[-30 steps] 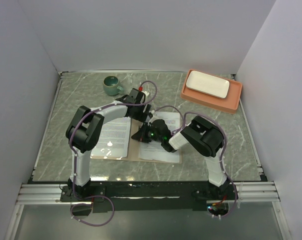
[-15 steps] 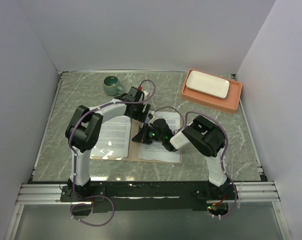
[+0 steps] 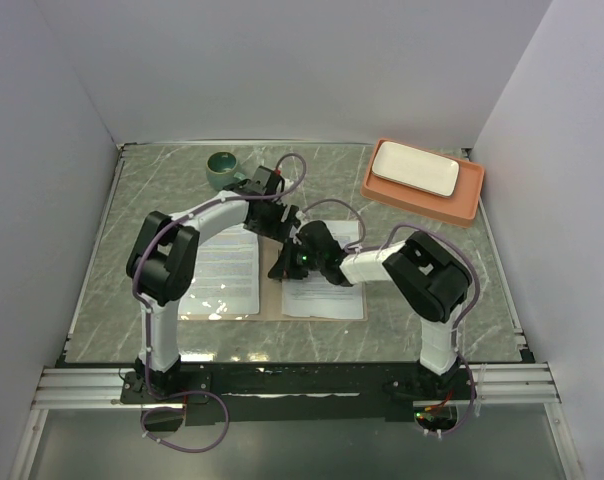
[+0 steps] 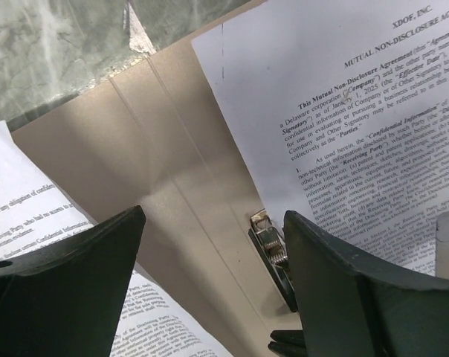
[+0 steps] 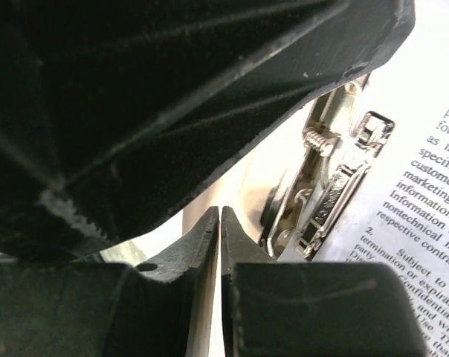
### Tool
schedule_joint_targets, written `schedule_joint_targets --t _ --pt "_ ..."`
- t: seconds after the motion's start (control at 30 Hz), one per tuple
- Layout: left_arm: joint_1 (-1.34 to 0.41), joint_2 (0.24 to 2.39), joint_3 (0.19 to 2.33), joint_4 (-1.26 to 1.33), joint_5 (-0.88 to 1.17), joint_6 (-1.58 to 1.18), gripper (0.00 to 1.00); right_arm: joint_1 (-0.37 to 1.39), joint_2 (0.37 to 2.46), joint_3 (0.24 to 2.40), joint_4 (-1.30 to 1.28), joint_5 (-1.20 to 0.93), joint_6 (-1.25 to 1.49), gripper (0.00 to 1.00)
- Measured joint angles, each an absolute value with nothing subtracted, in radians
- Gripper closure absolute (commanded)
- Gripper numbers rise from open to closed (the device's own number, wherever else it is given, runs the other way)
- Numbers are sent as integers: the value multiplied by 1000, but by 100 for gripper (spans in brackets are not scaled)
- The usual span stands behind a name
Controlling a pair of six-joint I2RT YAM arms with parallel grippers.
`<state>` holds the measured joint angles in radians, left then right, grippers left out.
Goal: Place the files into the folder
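The tan folder (image 3: 270,303) lies open on the table, a printed file on each half: one sheet on the left (image 3: 222,275), one on the right (image 3: 327,298). In the left wrist view the folder's (image 4: 172,149) metal clip (image 4: 270,242) sits at the edge of the right-hand sheet (image 4: 343,111). My left gripper (image 3: 274,232) (image 4: 213,223) hovers open over the folder's middle, holding nothing. My right gripper (image 3: 282,268) (image 5: 219,216) is low beside the clip (image 5: 328,186), its jaws shut but for a hairline slit, with nothing between them.
A green cup (image 3: 222,168) stands at the back, left of centre. An orange tray (image 3: 467,200) holding a white plate (image 3: 414,168) sits at the back right. Both arms cross over the folder's middle, close together. White walls enclose the table.
The left arm has drawn back a little toward the cup. The right arm's elbow has swung right and its gripper has lifted a little, staying over almost the same spot at the folder's middle.
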<state>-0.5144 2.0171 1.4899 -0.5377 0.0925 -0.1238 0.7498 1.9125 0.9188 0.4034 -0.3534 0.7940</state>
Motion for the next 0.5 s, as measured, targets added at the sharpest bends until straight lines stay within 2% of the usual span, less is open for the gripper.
schedule_joint_targets --t 0.23,0.33,0.47,0.5 --pt "-493 1986 1520 -565 125 -121 14 744 1884 970 358 -383 786 79" --pt "-483 1972 1544 -578 152 -118 11 742 1858 988 338 -382 778 71" --pt "-474 1945 1600 -613 187 -105 4 739 1800 1018 260 -363 737 54" --pt "-472 1938 1609 -618 195 -101 3 739 1784 1026 237 -354 722 53"
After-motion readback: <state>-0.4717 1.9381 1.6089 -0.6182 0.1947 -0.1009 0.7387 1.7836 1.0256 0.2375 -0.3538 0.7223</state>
